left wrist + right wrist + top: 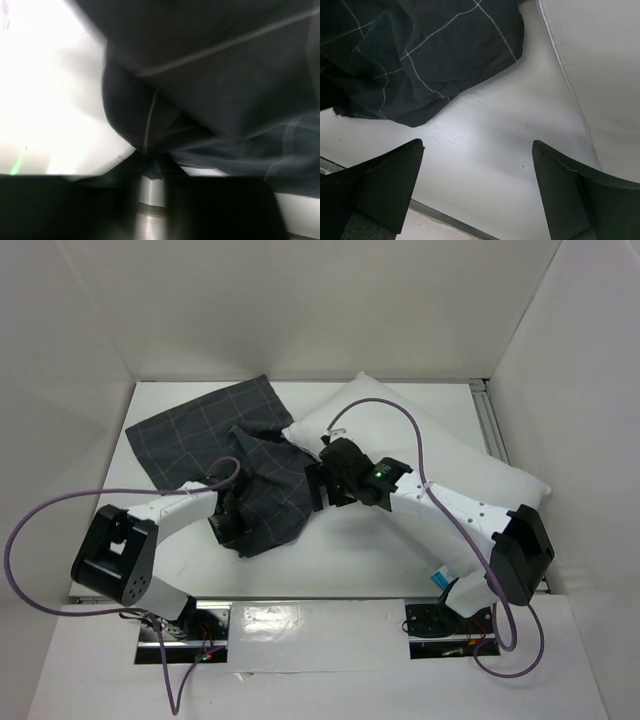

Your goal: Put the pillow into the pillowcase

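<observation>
right end effector [477, 185] released over table [485, 145] between pillowcase [420, 50] edge and pillow [600, 65] seam; left end effector [152, 192] closing on the pillowcase.

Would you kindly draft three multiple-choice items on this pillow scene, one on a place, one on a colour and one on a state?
1. Seen from above, where does the pillowcase lie relative to the pillow?
A. on its left
B. on its right
C. wholly beneath it

2. What colour is the pillowcase?
A. plain white
B. dark grey with light grid lines
C. red with stripes

3. How is the right gripper?
A. shut on the pillow
B. shut on the pillowcase
C. open, holding nothing

Answers:
1 A: the dark fabric spreads leftward from the pillow's left end.
2 B: the top and right wrist views both show pale lines on charcoal cloth.
3 C: its jaws stand wide apart over bare table.
</observation>
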